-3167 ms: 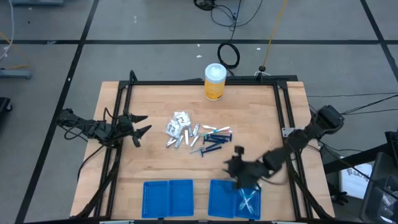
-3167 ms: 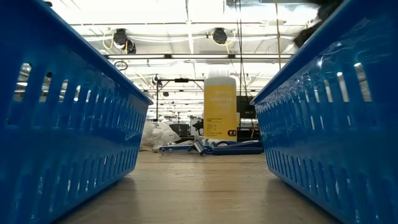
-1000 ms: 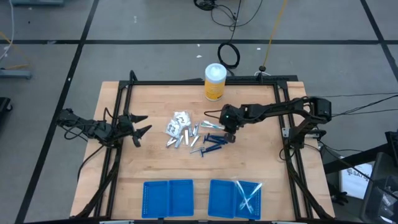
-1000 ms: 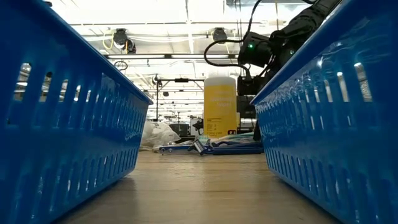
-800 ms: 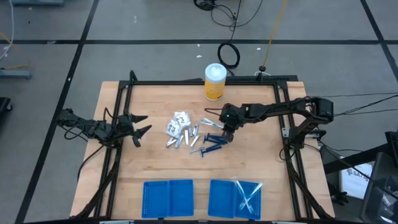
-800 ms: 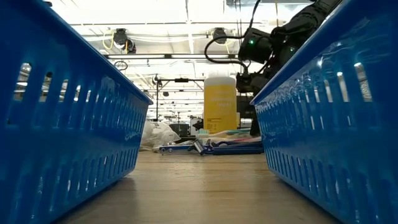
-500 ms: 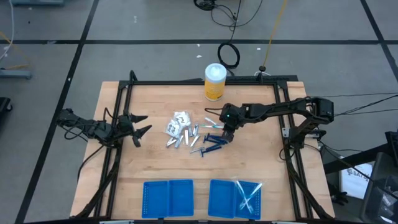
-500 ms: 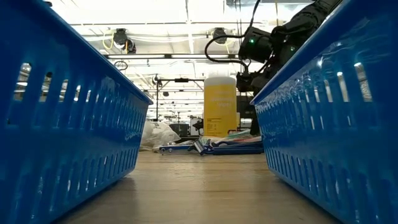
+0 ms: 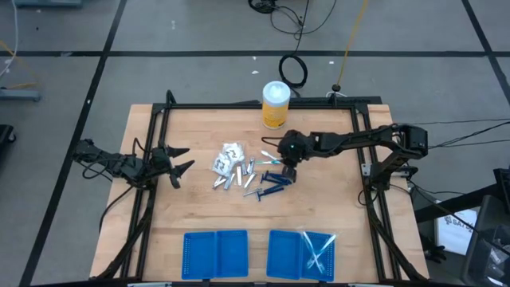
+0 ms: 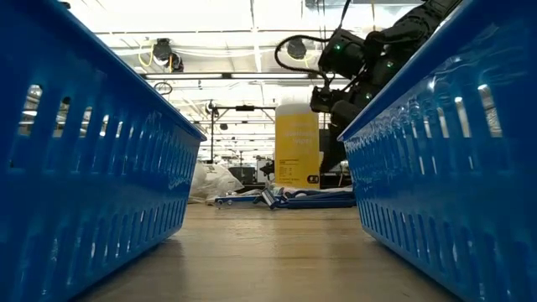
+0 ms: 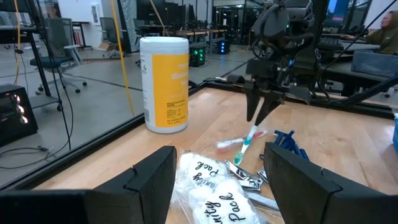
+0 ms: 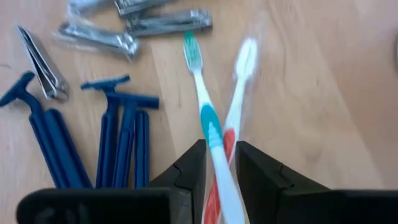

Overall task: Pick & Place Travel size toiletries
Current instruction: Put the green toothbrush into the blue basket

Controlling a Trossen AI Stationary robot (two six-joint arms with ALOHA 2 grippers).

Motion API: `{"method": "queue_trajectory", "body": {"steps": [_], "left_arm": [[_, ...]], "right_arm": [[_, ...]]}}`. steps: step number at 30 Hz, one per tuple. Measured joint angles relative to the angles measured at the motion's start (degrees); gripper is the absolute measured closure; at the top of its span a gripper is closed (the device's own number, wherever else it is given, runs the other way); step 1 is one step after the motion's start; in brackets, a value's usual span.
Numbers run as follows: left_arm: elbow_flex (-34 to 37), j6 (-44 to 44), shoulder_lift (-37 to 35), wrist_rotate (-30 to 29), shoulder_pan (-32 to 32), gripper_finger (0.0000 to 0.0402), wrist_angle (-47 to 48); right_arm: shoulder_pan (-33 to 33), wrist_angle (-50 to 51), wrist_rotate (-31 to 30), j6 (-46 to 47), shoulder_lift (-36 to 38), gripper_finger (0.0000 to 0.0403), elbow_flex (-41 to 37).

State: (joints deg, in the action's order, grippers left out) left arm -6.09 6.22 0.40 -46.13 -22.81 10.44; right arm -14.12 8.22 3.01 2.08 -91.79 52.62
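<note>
Right pincer (image 12: 216,163) reaches for two toothbrushes (image 12: 214,134) at the pile's 3 o'clock edge. Left pincer (image 9: 182,159) waits open at the table's (image 9: 199,207) 9 o'clock edge.

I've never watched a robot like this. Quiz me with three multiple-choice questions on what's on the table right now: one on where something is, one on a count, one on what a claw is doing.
1. Where does the yellow canister stand?
A. at the table's far edge
B. in a tray
C. beside the left claw

2. How many blue trays are on the table?
A. one
B. two
C. four

3. What is the right claw doing?
A. hanging over a tray
B. reaching for two toothbrushes
C. resting off the table

Answers: 1 A, it stands behind the pile in the high view. 2 B, two lie side by side at the near edge. 3 B, its fingers are still part open at the handles.
</note>
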Motion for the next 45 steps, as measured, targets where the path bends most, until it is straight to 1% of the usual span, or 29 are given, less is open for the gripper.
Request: {"method": "queue_trajectory", "body": {"steps": [3,7,11,15,20,25,30,33,38,39,45], "left_arm": [[0.00,0.00,0.00,0.00,0.00,0.0162,-0.02],[0.00,-0.02,0.00,0.01,0.00,0.0163,-0.02],[0.00,-0.02,0.00,0.02,0.00,0.0163,0.00],[0.00,-0.02,0.00,0.02,0.00,0.0162,-0.02],[0.00,0.00,0.00,0.00,0.00,0.0162,0.00],[0.00,-0.02,0.00,0.00,0.00,0.0162,-0.02],[0.00,-0.01,0.00,0.00,0.00,0.0162,0.00],[0.00,0.00,0.00,0.00,0.00,0.0162,0.00],[0.00,-0.02,0.00,0.00,0.00,0.0163,-0.02],[0.00,-0.02,0.00,0.00,0.00,0.0162,0.00],[0.00,-0.01,0.00,0.00,0.00,0.0162,-0.01]], "right_arm": [[0.58,-3.21,0.02,-2.24,-0.89,0.0317,0.00],[2.26,-7.69,0.15,-3.65,-2.67,0.0282,0.02],[2.87,-8.51,-0.23,-4.43,-4.57,0.0250,0.00],[2.55,-9.12,-1.54,-6.12,-6.08,0.0244,-0.01],[2.52,-10.46,-1.51,-8.15,-8.36,0.0258,0.02],[2.17,-9.53,-1.20,-8.85,-11.00,0.0269,0.04],[2.17,-9.11,-1.34,-9.38,-11.05,0.0283,0.09],[2.17,-9.02,-1.31,-9.82,-10.73,0.0303,0.09],[2.20,-8.71,-1.23,-12.43,-10.73,0.0361,0.09],[2.20,-8.71,-1.25,-12.70,-10.73,0.0366,0.09],[2.19,-9.33,-1.57,-12.81,-10.06,0.0366,-0.03]]}}
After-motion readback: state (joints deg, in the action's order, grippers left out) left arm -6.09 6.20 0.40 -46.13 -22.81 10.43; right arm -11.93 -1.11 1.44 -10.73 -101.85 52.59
